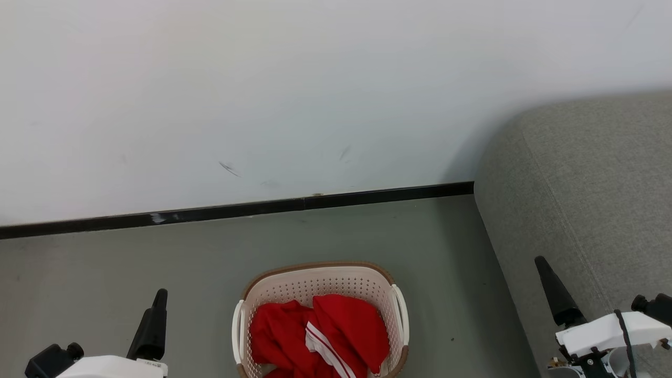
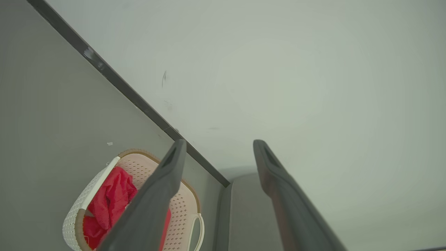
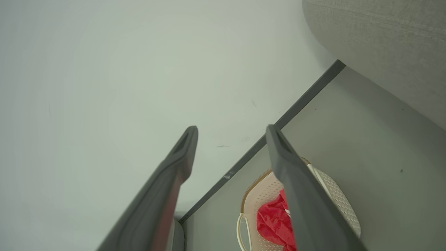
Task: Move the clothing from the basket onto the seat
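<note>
The cream basket (image 1: 321, 277) stands on the floor at the bottom centre of the head view, with the red clothing (image 1: 294, 336) bunched inside it, white stripes showing. To its right rises the grey seat (image 1: 593, 184). One dark finger (image 1: 152, 325) of my left gripper stands left of the basket, and one finger (image 1: 556, 294) of my right gripper stands in front of the seat. My left gripper (image 2: 219, 143) is open and holds nothing, to the left of the basket (image 2: 184, 209) and clothing (image 2: 111, 198). My right gripper (image 3: 231, 128) is open too, to the right of the basket (image 3: 334, 191).
A white wall with a black baseboard (image 1: 236, 210) runs behind the basket. Grey floor (image 1: 131, 257) spreads to the left of the basket and between it and the seat.
</note>
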Robot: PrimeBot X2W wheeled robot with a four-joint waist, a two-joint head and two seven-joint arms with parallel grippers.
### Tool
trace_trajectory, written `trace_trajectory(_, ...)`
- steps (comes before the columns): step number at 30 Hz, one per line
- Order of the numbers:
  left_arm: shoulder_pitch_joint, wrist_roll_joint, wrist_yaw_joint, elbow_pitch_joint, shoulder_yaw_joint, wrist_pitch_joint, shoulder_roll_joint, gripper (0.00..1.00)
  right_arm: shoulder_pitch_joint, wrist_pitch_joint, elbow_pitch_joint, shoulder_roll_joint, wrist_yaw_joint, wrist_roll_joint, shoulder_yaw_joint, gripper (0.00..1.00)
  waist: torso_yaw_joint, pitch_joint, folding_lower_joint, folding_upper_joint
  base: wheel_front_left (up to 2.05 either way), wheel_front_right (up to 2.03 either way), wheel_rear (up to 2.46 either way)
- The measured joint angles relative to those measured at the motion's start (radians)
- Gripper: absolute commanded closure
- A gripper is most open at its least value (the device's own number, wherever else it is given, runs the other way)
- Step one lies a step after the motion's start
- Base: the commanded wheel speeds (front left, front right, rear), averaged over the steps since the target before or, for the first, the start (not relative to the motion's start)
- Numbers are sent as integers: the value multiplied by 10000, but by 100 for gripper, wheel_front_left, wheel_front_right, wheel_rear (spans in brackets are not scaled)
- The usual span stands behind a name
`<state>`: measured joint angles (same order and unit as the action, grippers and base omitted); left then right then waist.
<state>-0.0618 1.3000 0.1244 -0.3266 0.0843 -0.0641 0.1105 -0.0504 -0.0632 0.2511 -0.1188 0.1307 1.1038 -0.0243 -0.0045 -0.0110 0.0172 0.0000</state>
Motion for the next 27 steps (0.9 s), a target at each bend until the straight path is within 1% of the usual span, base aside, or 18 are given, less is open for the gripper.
trace_trajectory(2,-91,-604,0,-36,-31,-92,71,0,-4,-167,-54,-123,0,-717,-230,0,-9,-8,-26,0,0,0,0)
trace_trajectory(4,-120,-711,0,-31,-63,-140,75,0,-4,-203,-59,-132,0,-909,-267,0,-10,-9,-34,0,0,0,0)
trace_trajectory(5,-139,-1049,0,-27,-107,-232,81,0,-8,-259,-69,-180,0,-1273,-349,0,-11,-11,-51,0,0,0,0)
trace_trajectory(6,-139,-1212,0,-27,-115,-261,86,0,-8,-311,-71,-207,0,-1453,-401,0,-12,-11,-61,0,0,0,0)
trace_trajectory(7,-139,-1212,0,-27,-115,-261,86,0,-8,-311,-71,-207,0,-1453,-401,0,-12,-11,-61,0,0,0,0)
trace_trajectory(15,-139,-2635,2,46,-58,-537,163,0,-22,-556,-65,-412,0,-2955,-679,0,-22,-17,-127,0,0,0,0)
trace_trajectory(20,-139,-3791,6,128,77,-706,316,0,-104,-721,-25,-454,0,-3751,-761,0,-32,13,-149,0,0,0,0)
trace_trajectory(27,-137,-5248,13,157,61,-953,495,0,-168,-970,157,-453,0,-4865,-821,0,-60,92,-160,0,0,0,0)
